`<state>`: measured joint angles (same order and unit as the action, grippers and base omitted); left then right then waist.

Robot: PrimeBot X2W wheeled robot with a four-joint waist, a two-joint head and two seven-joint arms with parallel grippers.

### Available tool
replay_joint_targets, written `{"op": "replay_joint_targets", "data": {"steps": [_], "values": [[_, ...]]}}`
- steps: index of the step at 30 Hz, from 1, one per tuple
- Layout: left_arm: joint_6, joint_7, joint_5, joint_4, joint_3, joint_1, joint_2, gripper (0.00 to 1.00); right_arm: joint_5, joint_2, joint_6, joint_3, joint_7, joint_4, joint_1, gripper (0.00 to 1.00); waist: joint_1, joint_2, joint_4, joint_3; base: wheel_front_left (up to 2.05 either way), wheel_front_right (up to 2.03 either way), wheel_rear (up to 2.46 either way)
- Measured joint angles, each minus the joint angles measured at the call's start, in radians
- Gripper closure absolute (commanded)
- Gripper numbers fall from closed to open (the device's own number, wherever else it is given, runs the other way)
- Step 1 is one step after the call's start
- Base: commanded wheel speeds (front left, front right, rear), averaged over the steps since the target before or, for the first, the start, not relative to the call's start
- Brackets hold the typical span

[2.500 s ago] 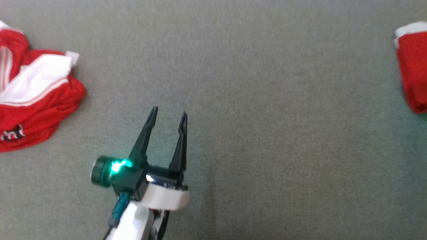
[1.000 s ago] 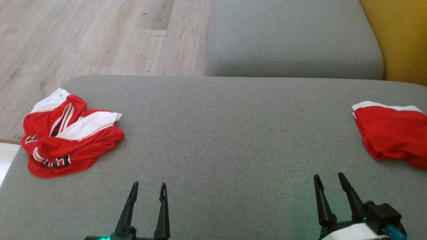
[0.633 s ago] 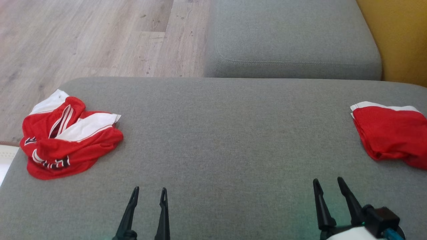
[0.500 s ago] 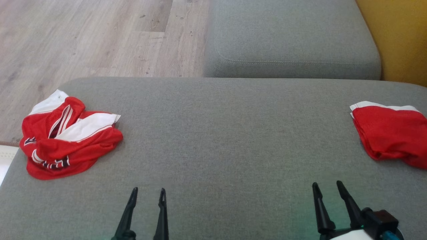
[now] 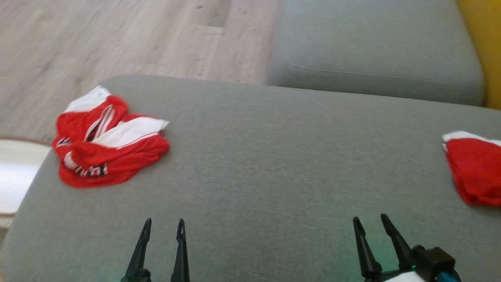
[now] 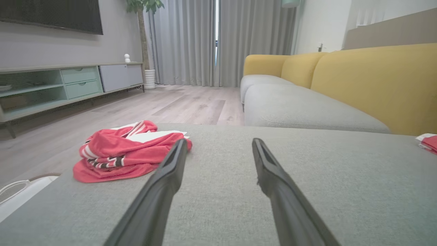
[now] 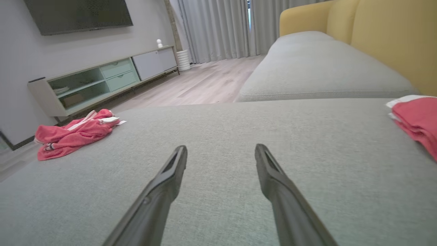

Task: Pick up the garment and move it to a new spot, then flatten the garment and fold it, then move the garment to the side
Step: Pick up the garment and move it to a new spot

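Observation:
A crumpled red and white garment lies near the far left corner of the grey cushion; it also appears as the garment and the garment. My left gripper hovers open over the cushion's near edge, well short of the garment and to its right. My right gripper is open too, low at the near right. Both are empty, as seen between the left gripper fingers and the right gripper fingers.
A folded red and white garment rests at the cushion's right edge. Beyond lie a second grey sofa seat, a yellow backrest, wooden floor and a TV cabinet. A white object sits off the cushion's left edge.
The head camera has swung left, shifting the whole scene rightward. Earlier it rose from a close look at the left gripper. Both grippers sit low and open; the garments lie unmoved.

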<state>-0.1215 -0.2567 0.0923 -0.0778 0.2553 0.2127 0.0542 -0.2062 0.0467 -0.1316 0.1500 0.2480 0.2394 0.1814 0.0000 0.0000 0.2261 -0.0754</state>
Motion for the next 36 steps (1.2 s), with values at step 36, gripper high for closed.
{"op": "replay_joint_targets", "data": {"steps": [36], "values": [[0.021,0.000,-0.012,0.201,-0.204,-0.218,0.031,0.00,0.042,0.116,0.000,-0.028,0.000,-0.046,-0.140,0.00,0.0004,0.0000,0.288,0.228,0.00,0.00,0.00]]}}
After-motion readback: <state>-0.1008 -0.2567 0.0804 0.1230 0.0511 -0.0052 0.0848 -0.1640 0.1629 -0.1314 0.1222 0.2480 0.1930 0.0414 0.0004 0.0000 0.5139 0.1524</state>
